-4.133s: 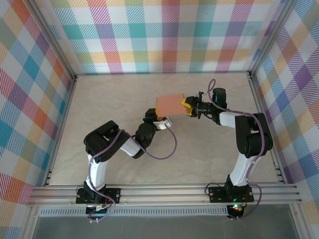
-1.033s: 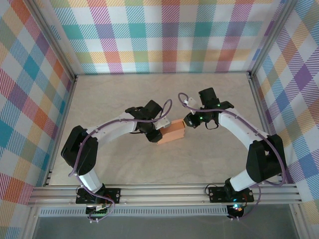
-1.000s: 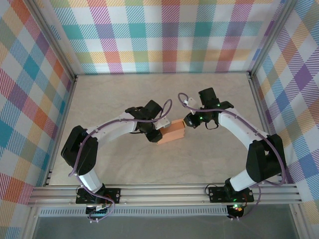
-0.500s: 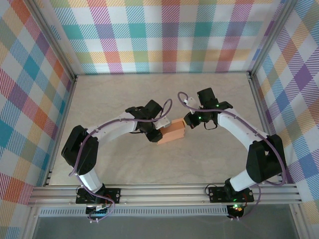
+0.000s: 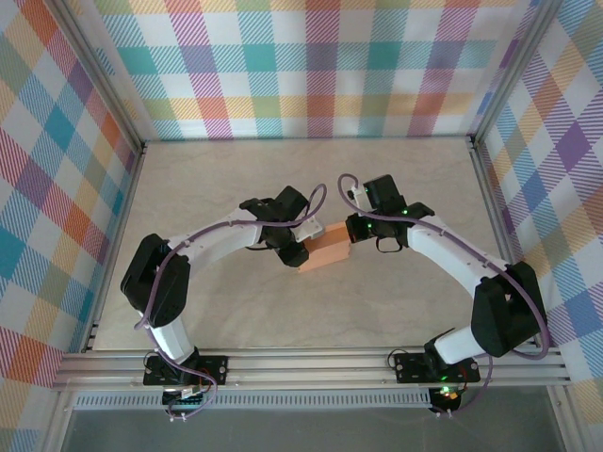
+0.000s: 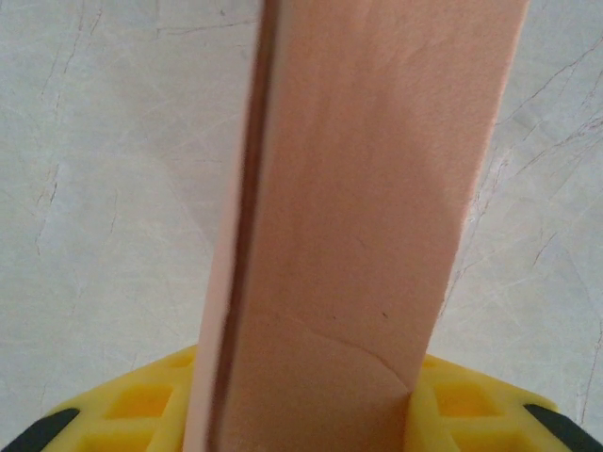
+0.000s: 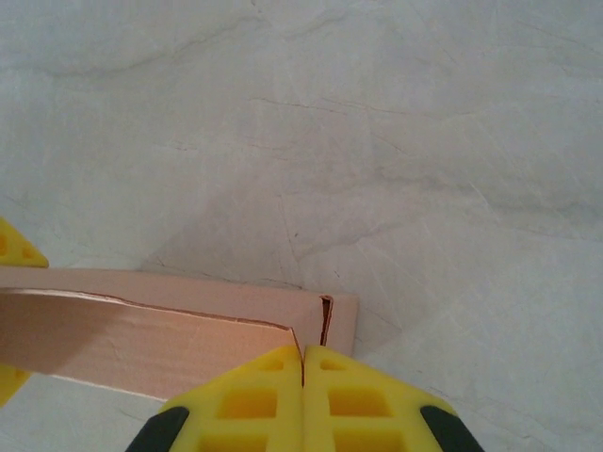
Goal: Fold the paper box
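Top external view: the salmon-orange thin-card paper box [image 5: 323, 250] sits near the middle of the pale, marble-patterned tabletop [image 5: 236, 311]. It is folded into a small open rectangular form with raised walls and lies between the two arms. Its long axis runs obliquely, with the near-left end lower in the frame than the far-right end.

The left end effector [image 5: 300, 247] is at the paper box's left end. The right end effector [image 5: 350, 229] is at its right end. Both arms reach inward from their bases and meet over the box. A purple cable [image 5: 325, 194] loops above the left wrist, and checked cloth walls [image 5: 301, 66] enclose the workspace.

Left wrist view: the paper box [image 6: 377, 188] rises edge-on from between the yellow fingers [image 6: 141, 405], which sit one on each side of it. The left end effector [image 6: 306, 395] is clamped on the card, jaws narrowed to the thickness of the box. A seam runs along the left side of the box, and a faint curved crease shows near the grip. The tabletop [image 6: 113, 188] lies behind.

Right wrist view: the right end effector [image 7: 302, 395] has its two yellow fingers [image 7: 245, 405] pressed together, with only a hairline seam between them. The tips sit right at the end corner of the paper box [image 7: 141, 339], which stretches off to the left across the tabletop [image 7: 377, 141]. A slit shows at that corner. Cannot tell whether a thin layer of card is nipped between the pads.
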You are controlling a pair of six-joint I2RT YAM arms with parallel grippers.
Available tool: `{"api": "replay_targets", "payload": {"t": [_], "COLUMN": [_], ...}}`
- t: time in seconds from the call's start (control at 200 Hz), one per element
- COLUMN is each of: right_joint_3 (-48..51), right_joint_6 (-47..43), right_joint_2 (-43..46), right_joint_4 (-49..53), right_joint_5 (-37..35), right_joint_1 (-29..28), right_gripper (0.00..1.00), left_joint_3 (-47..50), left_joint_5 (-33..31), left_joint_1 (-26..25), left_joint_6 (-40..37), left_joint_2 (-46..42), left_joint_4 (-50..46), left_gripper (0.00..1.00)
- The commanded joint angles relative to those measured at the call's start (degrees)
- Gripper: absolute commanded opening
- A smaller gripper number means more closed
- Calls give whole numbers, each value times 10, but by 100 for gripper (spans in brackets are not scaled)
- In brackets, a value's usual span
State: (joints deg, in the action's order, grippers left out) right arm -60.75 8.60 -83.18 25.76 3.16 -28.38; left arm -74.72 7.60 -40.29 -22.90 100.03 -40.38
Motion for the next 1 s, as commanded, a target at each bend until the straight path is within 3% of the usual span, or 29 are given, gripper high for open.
{"api": "replay_targets", "payload": {"t": [0.0, 0.265, 0.705, 0.995], "right_joint_3": [5, 103, 131, 124], "right_joint_6": [59, 49, 39, 42], "right_joint_2": [19, 50, 57, 60], "right_joint_4": [-5, -102, -155, -146], "right_joint_5": [-10, -10, -28, -51], "right_joint_1": [-7, -13, -17, -22], "right_gripper": [0, 0, 0, 0], "left_joint_3": [5, 6, -87, -88], "left_joint_5": [-28, -35, -49, -38], "left_joint_1": [1, 2, 27, 25], "left_joint_6": [8, 0, -91, -62], "left_joint_2": [28, 34, 97, 89], "left_joint_4": [-14, 6, 13, 9], "left_gripper": [32, 33, 36, 61]}}
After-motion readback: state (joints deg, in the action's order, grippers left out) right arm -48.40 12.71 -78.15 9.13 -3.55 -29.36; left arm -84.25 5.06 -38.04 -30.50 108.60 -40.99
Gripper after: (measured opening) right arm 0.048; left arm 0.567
